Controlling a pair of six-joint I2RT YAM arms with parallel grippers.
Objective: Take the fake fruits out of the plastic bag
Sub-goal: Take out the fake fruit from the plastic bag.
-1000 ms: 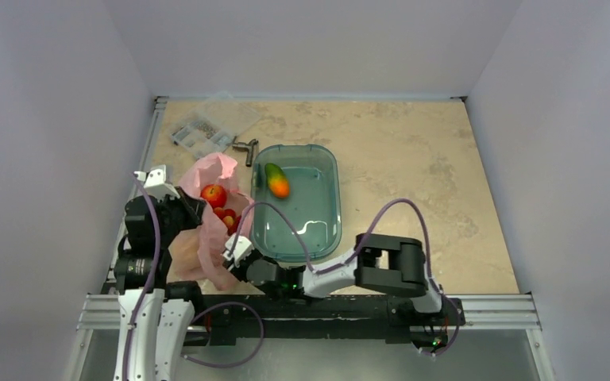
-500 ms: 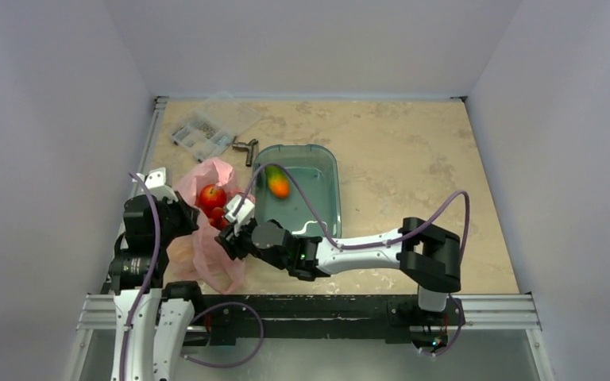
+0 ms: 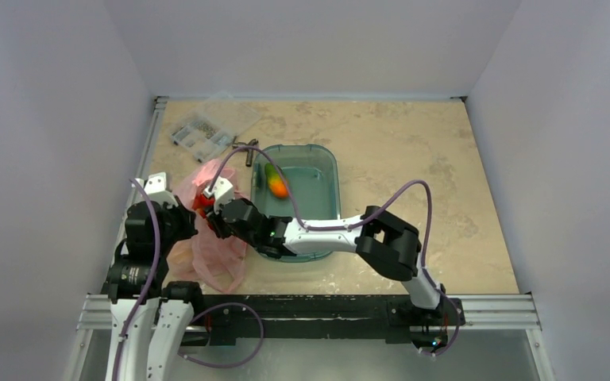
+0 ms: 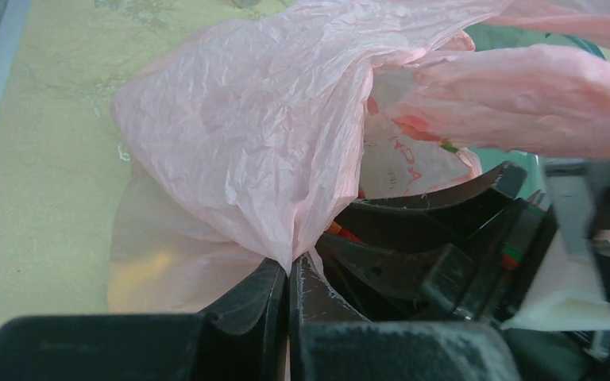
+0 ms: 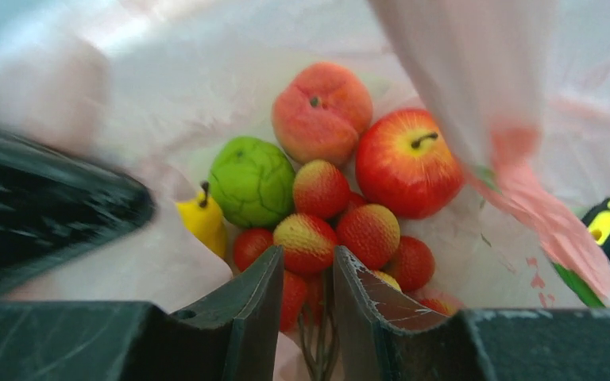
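The pink plastic bag point(image 3: 206, 248) lies at the near left, beside the teal tub. My left gripper point(image 4: 288, 274) is shut on a fold of the bag's rim point(image 4: 246, 135) and holds the mouth up. My right gripper point(image 5: 307, 262) is inside the bag, its jaws a little apart, straddling the stems of the bunch of small red fruits point(image 5: 349, 230). Behind the bunch lie a red apple point(image 5: 407, 163), a peach-orange fruit point(image 5: 322, 111), a green fruit point(image 5: 250, 181) and a yellow one point(image 5: 202, 221). In the top view the right gripper point(image 3: 209, 208) covers most of the fruits.
The teal see-through tub point(image 3: 330, 171) stands just right of the bag, with the green-to-orange mango-like fruit point(image 3: 276, 181) in it. A clear parts box point(image 3: 202, 131) and a small metal part point(image 3: 245, 147) lie at the back left. The right forearm stretches across the tub's near end.
My right arm has swung left and forward, from the near edge, across the tub's near end and into the bag's mouth. The left gripper has kept its hold on the bag.
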